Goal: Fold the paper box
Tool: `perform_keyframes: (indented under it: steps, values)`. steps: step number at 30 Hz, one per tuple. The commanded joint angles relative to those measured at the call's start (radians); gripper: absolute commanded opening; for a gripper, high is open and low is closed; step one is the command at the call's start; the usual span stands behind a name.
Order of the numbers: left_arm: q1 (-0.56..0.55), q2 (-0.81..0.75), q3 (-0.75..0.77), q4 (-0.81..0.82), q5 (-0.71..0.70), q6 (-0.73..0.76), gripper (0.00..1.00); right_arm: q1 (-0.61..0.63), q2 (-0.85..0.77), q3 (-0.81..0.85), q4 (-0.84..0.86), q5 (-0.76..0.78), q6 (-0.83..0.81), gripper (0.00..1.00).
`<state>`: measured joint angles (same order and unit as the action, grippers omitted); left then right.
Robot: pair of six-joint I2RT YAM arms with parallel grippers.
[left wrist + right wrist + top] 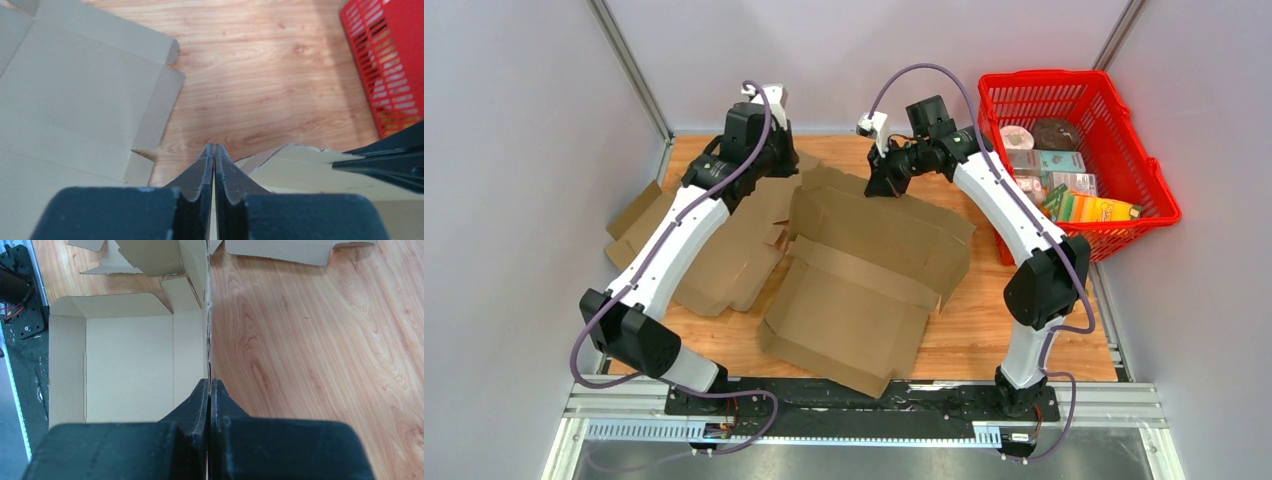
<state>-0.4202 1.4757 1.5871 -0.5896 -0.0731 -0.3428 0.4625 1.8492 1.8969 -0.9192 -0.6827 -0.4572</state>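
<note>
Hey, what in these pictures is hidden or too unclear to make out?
Left wrist view: part of the cardboard; the left gripper's own fingers cover it.
Top view: that gripper's fingertips, hidden under its wrist.
Top view: labels on the packages in the red basket, too small.
Top view: part of the flat cardboard, covered by the left arm.

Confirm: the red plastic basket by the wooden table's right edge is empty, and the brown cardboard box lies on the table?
Not empty: the top external view shows packaged goods in the red plastic basket. Otherwise right: it sits at the right edge of the wooden table, the brown cardboard box on the table.
</note>
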Motion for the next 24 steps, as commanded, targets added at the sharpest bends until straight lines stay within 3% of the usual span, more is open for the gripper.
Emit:
perform_keyframes:
  steps: [1,5,10,15,20,24]
  values:
    - [-0.031,0.028,0.017,-0.003,0.039,-0.004,0.06,0.005,-0.058,0.008,0.049,-0.026,0.026,0.0]
    - [-0.083,0.021,-0.007,0.01,0.058,-0.019,0.0,0.005,-0.056,0.007,0.052,-0.026,0.032,0.0]
    - [-0.134,0.0,-0.084,0.095,0.085,-0.068,0.0,0.008,-0.064,0.008,0.042,-0.046,0.005,0.0]
    - [-0.134,0.066,-0.058,0.105,0.157,-0.079,0.01,0.008,-0.071,0.01,0.04,-0.041,0.005,0.0]
    - [-0.134,0.003,-0.134,0.149,0.147,-0.015,0.16,0.008,-0.081,0.007,0.037,-0.038,0.017,0.0]
    - [-0.134,-0.139,-0.252,0.158,0.104,0.03,0.28,0.008,-0.081,0.005,0.037,-0.031,0.025,0.0]
